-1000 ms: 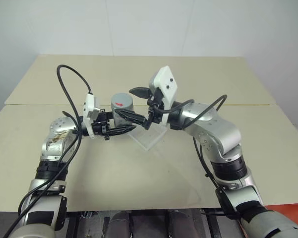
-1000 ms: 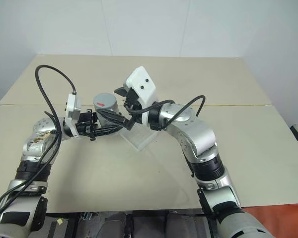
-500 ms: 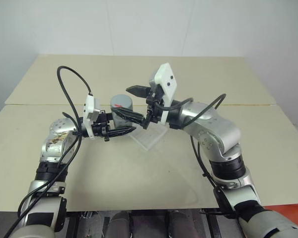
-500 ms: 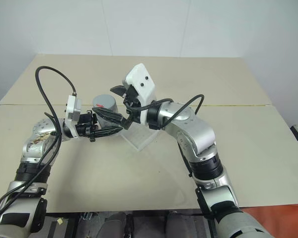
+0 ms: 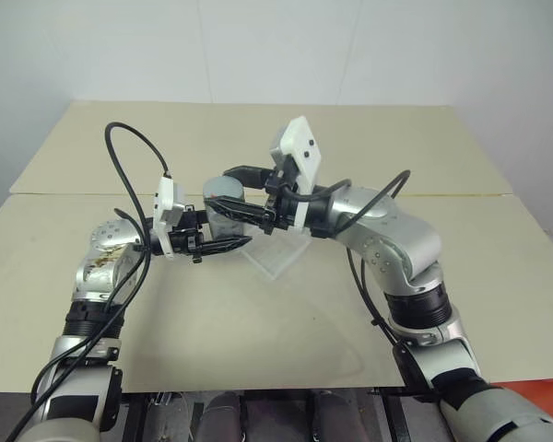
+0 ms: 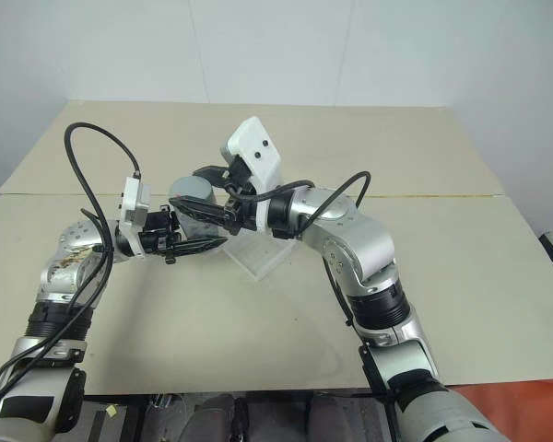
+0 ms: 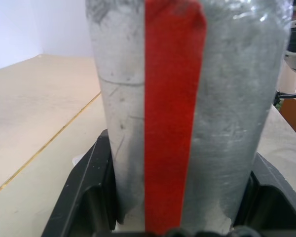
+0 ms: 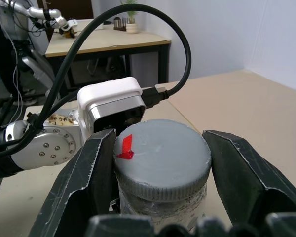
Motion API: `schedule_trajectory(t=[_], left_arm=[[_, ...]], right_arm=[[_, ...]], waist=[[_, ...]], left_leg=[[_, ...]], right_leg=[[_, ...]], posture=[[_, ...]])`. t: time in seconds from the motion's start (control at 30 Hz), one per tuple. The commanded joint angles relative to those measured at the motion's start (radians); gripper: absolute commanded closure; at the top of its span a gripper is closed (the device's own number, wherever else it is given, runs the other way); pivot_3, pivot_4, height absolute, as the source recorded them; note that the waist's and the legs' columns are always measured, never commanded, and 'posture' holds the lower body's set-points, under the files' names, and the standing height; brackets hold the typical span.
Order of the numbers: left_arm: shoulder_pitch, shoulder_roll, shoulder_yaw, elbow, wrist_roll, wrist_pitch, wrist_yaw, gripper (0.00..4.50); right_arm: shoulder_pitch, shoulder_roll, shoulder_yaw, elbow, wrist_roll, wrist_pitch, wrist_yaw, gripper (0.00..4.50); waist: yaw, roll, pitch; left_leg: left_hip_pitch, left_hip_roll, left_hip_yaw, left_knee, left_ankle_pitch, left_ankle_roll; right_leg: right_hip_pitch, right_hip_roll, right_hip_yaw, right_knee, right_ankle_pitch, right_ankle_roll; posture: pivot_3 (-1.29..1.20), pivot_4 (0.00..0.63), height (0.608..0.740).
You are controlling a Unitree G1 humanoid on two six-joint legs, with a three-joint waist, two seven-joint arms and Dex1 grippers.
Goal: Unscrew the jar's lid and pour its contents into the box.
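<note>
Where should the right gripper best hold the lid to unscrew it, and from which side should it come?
Grip the lid by its ribbed rim, fingers on opposite sides, coming in level from the robot's right. The left gripper holds the jar upright lower down, leaving the rim free.

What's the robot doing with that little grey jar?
It's getting ready to open it. The left gripper holds the jar upright above the table, squeezing its sides. The right gripper reaches in from the other side with a finger on each side of the lid, which is on the jar. The box sits on the table just beside the jar.
</note>
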Motion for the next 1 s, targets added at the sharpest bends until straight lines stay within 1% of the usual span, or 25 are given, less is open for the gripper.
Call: schedule_trajectory(t=[0.03,0.13,0.23,0.27,0.33,0.43,0.5,0.67,0.83,0.93,0.97,1.0], left_arm=[[-0.018,0.014,-0.003,-0.032,-0.012,0.000,-0.062,2.11],[-0.042,0.013,-0.017,-0.016,-0.011,-0.005,-0.114,2.11],[-0.078,0.021,-0.036,-0.013,-0.055,0.020,-0.226,2.11],[-0.085,0.024,-0.043,-0.013,-0.066,0.024,-0.247,2.11],[-0.092,0.040,-0.068,-0.027,-0.102,0.034,-0.258,2.11],[-0.092,0.081,-0.121,-0.087,-0.192,0.056,-0.258,2.11],[-0.083,0.117,-0.161,-0.131,-0.244,0.057,-0.258,2.11],[-0.079,0.175,-0.224,-0.161,-0.309,0.040,-0.258,2.11],[-0.077,0.187,-0.237,-0.149,-0.316,0.020,-0.258,2.11],[-0.074,0.185,-0.230,-0.136,-0.308,0.012,-0.258,2.11],[-0.073,0.182,-0.225,-0.131,-0.303,0.010,-0.258,2.11],[-0.072,0.180,-0.219,-0.125,-0.297,0.009,-0.258,2.11]], right_arm=[[-0.037,-0.034,-0.002,0.015,0.021,-0.036,0.097,1.73],[-0.058,-0.063,-0.016,0.078,0.062,-0.065,0.231,1.73],[-0.102,-0.106,0.002,0.154,0.110,-0.134,0.488,1.73],[-0.113,-0.113,0.009,0.174,0.116,-0.152,0.547,1.73],[-0.139,-0.118,0.023,0.223,0.124,-0.186,0.665,1.73],[-0.187,-0.102,0.026,0.321,0.155,-0.225,0.859,1.73],[-0.214,-0.095,0.032,0.376,0.159,-0.250,0.939,1.73],[-0.264,-0.104,0.095,0.466,0.183,-0.333,0.958,1.73],[-0.286,-0.109,0.118,0.514,0.195,-0.379,0.958,1.73],[-0.288,-0.098,0.099,0.535,0.173,-0.389,0.958,1.73],[-0.288,-0.093,0.089,0.540,0.164,-0.387,0.956,1.03],[-0.287,-0.089,0.081,0.542,0.158,-0.388,0.953,0.84]], waist=[[0.000,0.000,0.000],[0.000,0.000,0.000],[0.002,0.000,0.000],[0.002,0.000,0.000],[0.001,0.000,0.000],[-0.002,0.000,0.000],[-0.004,0.000,0.000],[-0.003,0.001,0.001],[0.003,0.002,0.001],[0.002,0.002,0.001],[0.002,0.002,0.001],[0.002,0.002,0.001]], left_leg=[[0.000,0.000,0.000,0.000,0.000,0.000],[0.000,0.000,0.002,0.000,0.000,0.000],[0.000,0.000,0.003,0.000,0.000,0.000],[0.000,0.000,0.004,0.000,0.000,0.001],[0.000,0.000,0.004,0.000,0.000,0.001],[0.000,0.001,0.002,0.000,-0.001,0.001],[0.000,0.001,0.000,0.000,-0.001,0.001],[0.001,0.002,0.000,0.000,0.000,0.001],[0.001,0.001,0.000,0.000,0.000,0.001],[0.000,0.001,0.001,0.000,0.000,0.001],[0.000,0.001,0.001,0.000,0.000,0.000],[0.000,0.001,0.001,0.000,0.000,0.000]], right_leg=[[0.000,0.000,0.000,0.000,0.000,0.000],[0.000,0.000,0.000,-0.001,0.000,0.000],[0.001,0.000,0.000,-0.001,0.000,0.000],[0.001,0.000,0.000,-0.002,0.000,0.000],[0.001,0.000,0.000,-0.002,0.000,0.000],[0.000,0.001,0.000,-0.002,0.000,0.000],[0.000,0.001,0.000,-0.001,0.000,0.000],[0.000,0.001,0.001,0.001,0.000,0.000],[0.000,0.001,0.000,0.000,0.000,0.000],[0.000,0.001,0.000,-0.001,0.000,0.000],[0.000,0.001,0.000,0.000,0.000,0.000],[0.000,0.001,0.000,0.000,0.000,0.000]], posture=[[0.00,0.150,0.740],[0.00,0.150,0.740],[0.00,0.150,0.740],[0.00,0.150,0.740],[0.00,0.150,0.740],[0.00,0.150,0.740],[0.00,0.150,0.740],[0.00,0.150,0.740],[0.00,0.150,0.740],[0.00,0.150,0.740],[0.00,0.150,0.740],[0.00,0.150,0.740]])
